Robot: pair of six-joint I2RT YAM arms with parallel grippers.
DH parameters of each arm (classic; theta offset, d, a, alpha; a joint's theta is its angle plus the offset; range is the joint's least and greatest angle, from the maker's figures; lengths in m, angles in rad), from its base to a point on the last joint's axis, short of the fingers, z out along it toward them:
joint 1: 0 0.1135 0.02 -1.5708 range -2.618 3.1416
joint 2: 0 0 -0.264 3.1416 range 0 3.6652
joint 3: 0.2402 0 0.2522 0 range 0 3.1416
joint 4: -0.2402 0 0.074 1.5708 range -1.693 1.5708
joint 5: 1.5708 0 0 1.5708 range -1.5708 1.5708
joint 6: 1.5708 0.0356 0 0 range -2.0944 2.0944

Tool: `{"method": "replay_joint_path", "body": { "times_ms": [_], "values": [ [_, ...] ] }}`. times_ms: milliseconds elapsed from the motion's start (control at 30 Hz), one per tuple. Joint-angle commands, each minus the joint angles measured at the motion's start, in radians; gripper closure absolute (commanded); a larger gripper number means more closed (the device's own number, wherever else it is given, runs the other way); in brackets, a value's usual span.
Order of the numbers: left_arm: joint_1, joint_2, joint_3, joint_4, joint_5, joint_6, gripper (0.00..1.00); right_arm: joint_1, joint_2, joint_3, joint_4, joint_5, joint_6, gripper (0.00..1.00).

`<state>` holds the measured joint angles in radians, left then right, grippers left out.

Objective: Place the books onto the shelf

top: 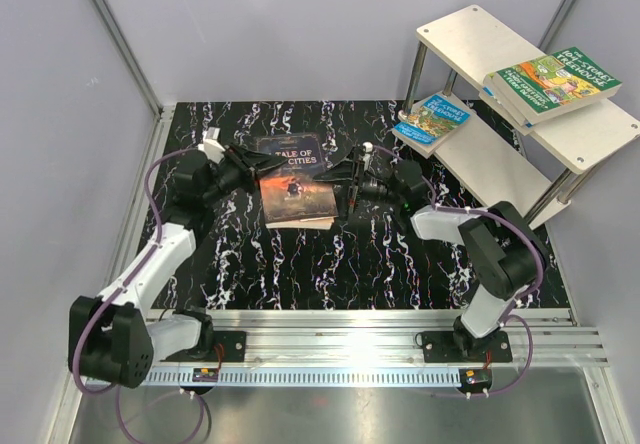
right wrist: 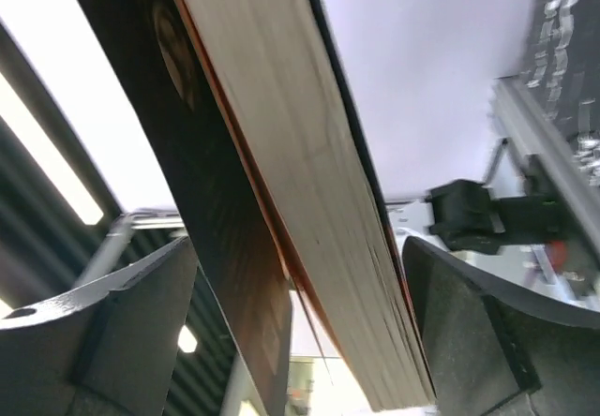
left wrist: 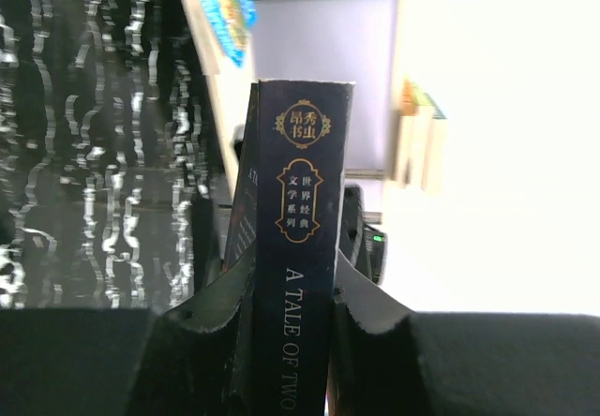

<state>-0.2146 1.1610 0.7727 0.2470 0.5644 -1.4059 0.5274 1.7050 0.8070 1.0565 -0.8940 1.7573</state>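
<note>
In the left wrist view my left gripper (left wrist: 292,280) is shut on the spine of the dark "A Tale of Two Cities" book (left wrist: 305,210). From above, that book (top: 295,153) is at the back middle of the table, with the left gripper (top: 260,168) at its left edge. The lower part of its cover is reddish-brown. My right gripper (top: 352,188) is at this book's right edge. Its jaws stand open on either side of the page edge (right wrist: 309,182), (right wrist: 298,252). The shelf (top: 470,39) stands at the back right. Two green books (top: 555,82) lie on its upper board and a blue one (top: 432,119) on the lower board.
The table top is black marble-patterned (top: 300,274), with grey walls on the left and at the back. The shelf's metal posts (top: 415,76) stand close to the right arm's elbow (top: 500,239). An aluminium rail (top: 340,339) carrying both arm bases runs along the near edge.
</note>
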Motion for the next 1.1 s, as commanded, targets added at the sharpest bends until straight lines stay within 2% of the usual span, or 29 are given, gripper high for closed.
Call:
{"method": "replay_joint_path", "body": {
  "times_ms": [0, 67, 100, 200, 267, 300, 400, 433, 500, 533, 600, 633, 667, 933, 1033, 1067],
  "values": [
    [-0.002, -0.084, -0.004, 0.158, 0.022, -0.097, 1.0, -0.003, 0.01, 0.014, 0.502, 0.032, 0.282, 0.04],
    [-0.003, -0.098, 0.0, 0.099, 0.019, -0.061, 1.0, -0.001, -0.027, 0.014, 0.461, 0.009, 0.246, 0.12],
    [-0.002, -0.11, 0.017, 0.071, 0.014, -0.044, 1.0, -0.001, -0.039, 0.006, 0.45, 0.001, 0.237, 0.31],
    [-0.002, -0.127, 0.057, -0.053, 0.003, 0.036, 1.0, -0.001, -0.094, -0.032, 0.373, -0.022, 0.18, 0.65],
    [-0.005, -0.132, 0.072, -0.11, -0.001, 0.071, 1.0, -0.003, -0.157, -0.054, 0.252, -0.046, 0.093, 0.74],
    [-0.003, -0.133, 0.083, -0.123, -0.006, 0.077, 1.0, -0.001, -0.182, -0.067, 0.156, -0.054, 0.058, 0.84],
    [-0.017, -0.133, 0.108, -0.179, -0.023, 0.117, 1.0, 0.002, -0.286, -0.083, -0.017, -0.071, -0.091, 1.0],
    [-0.022, -0.124, 0.137, -0.243, -0.029, 0.137, 1.0, 0.002, -0.339, -0.083, -0.141, -0.075, -0.169, 1.0],
    [-0.04, -0.101, 0.187, -0.331, -0.047, 0.214, 0.99, 0.002, -0.396, -0.08, -0.267, -0.071, -0.25, 1.0],
    [-0.048, -0.084, 0.251, -0.433, -0.057, 0.244, 0.98, 0.002, -0.453, -0.072, -0.429, -0.066, -0.351, 1.0],
    [-0.074, -0.025, 0.313, -0.527, -0.078, 0.335, 0.98, 0.003, -0.505, -0.039, -0.606, -0.053, -0.462, 1.0],
    [-0.084, -0.006, 0.348, -0.567, -0.087, 0.358, 0.98, 0.003, -0.531, -0.029, -0.763, -0.031, -0.56, 1.0],
    [-0.106, 0.024, 0.394, -0.622, -0.096, 0.393, 0.98, 0.003, -0.576, -0.022, -0.821, -0.023, -0.597, 1.0],
    [-0.187, 0.14, 0.459, -0.574, -0.06, 0.397, 0.95, 0.031, -0.74, -0.028, -1.125, 0.07, -0.72, 1.0],
    [-0.229, 0.218, 0.551, -0.609, -0.017, 0.44, 0.87, 0.033, -0.8, -0.071, -1.153, 0.154, -0.69, 1.0],
    [-0.253, 0.232, 0.588, -0.655, -0.024, 0.494, 0.82, 0.031, -0.811, -0.087, -1.15, 0.179, -0.674, 1.0]
  ]
}}
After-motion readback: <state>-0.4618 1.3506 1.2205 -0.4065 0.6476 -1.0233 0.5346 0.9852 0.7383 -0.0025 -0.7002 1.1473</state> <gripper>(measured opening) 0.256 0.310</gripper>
